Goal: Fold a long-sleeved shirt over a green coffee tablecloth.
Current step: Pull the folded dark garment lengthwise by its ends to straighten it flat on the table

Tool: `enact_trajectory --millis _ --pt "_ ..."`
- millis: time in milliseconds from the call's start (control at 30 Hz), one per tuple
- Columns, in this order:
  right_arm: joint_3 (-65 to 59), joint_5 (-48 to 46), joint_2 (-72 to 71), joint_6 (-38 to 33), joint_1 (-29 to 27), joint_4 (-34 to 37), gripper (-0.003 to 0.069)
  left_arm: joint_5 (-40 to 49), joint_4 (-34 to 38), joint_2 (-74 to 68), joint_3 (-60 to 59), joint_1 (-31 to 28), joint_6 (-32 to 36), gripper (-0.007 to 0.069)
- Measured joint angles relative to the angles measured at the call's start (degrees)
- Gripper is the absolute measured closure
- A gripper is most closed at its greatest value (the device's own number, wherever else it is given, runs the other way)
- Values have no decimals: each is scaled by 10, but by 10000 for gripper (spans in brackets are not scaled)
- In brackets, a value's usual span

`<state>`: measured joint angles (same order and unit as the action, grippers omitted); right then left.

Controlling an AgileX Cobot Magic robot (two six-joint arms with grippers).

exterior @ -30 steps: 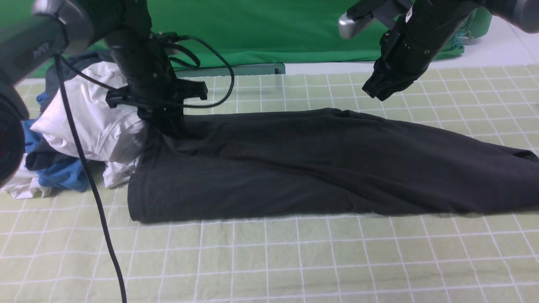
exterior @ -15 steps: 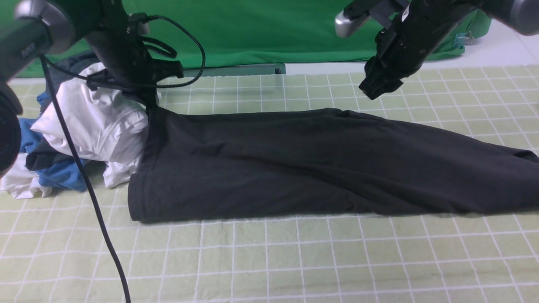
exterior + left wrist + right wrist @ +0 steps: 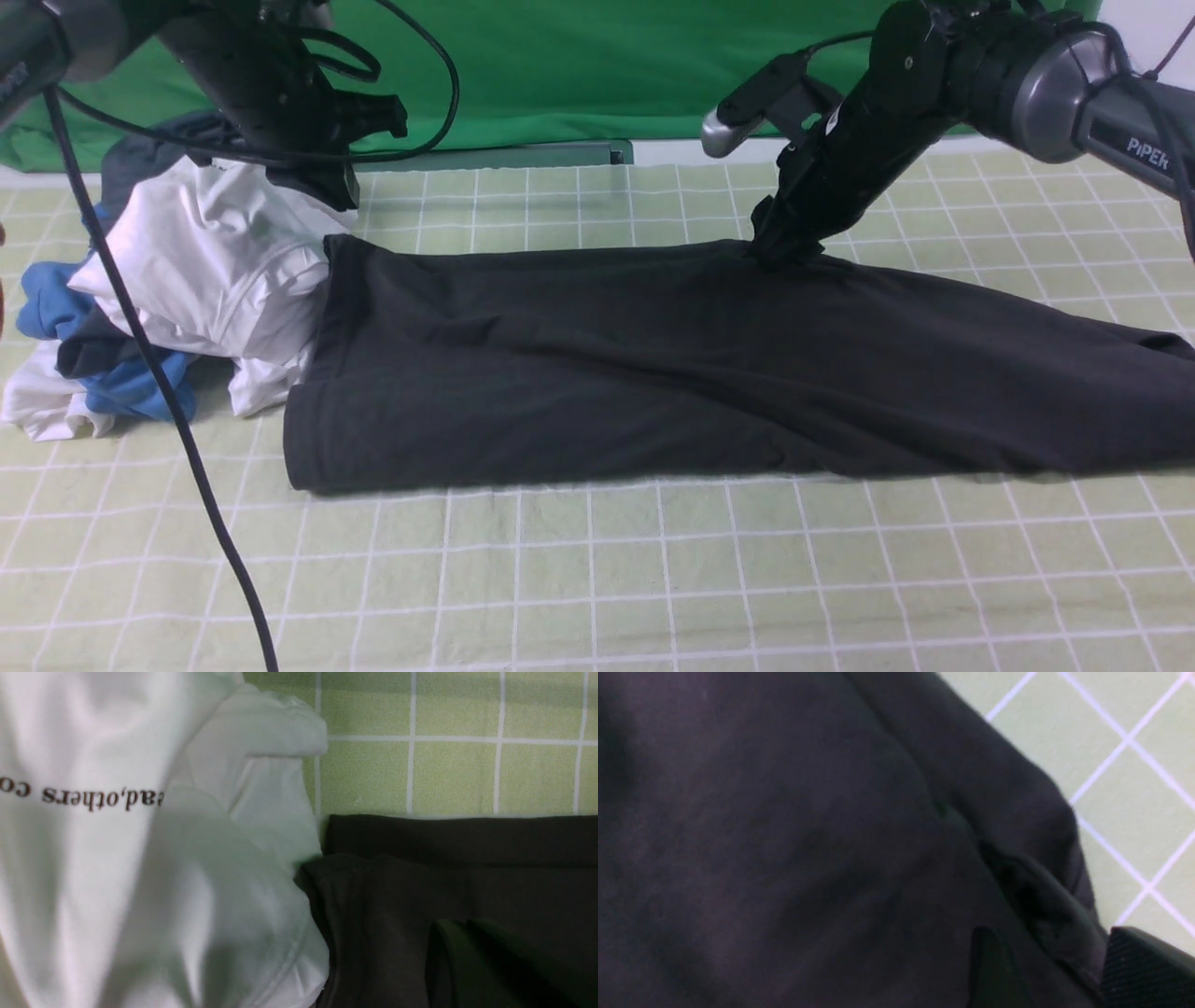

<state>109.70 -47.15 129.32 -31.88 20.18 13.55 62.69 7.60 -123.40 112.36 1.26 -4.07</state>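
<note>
Step in hand: the fold across the shirt's length looks to be starting; the cloth lies long and partly doubled, so the work seems midway at best.
Long-sleeved shirt: large, black, soft cotton knit; it stretches below the right hand and out to both sides of it; its long outline has a rumpled ridge along the middle and layered edges.
Right hand: black, two-fingered; its fingers stand apart, straddling the layered far edge of the shirt; no grip shows.
Left hand: black, slim-fingered; its fingers are together, with nothing seen between them; it is near the shirt's end beside the white pile.
Next move: the right hand probably needs to close on every layer at that edge, then lift and draw the cloth over; catching only the top layer could skew the fold.
Green coffee tablecloth: pale yellow-green, flat, ruled with thin white lines; it runs beneath the shirt and the right hand.
Neighbours: crumpled white garment with black lettering; bunched blue garment; both are beside the shirt, on the left hand's side.
</note>
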Motion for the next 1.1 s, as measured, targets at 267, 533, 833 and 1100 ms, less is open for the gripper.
enact_trajectory --millis 267,533,833,1100 --pt "0 14 25 -2 0 1 335 -4 -1 0 0 0 0 613" --pt "0 38 31 -6 0 1 621 -6 -1 0 0 0 3 613" --pt "44 30 28 -1 0 -8 651 -5 -1 0 0 0 9 613" --pt "50 52 48 20 -16 -24 648 -3 0 0 0 0 9 613"
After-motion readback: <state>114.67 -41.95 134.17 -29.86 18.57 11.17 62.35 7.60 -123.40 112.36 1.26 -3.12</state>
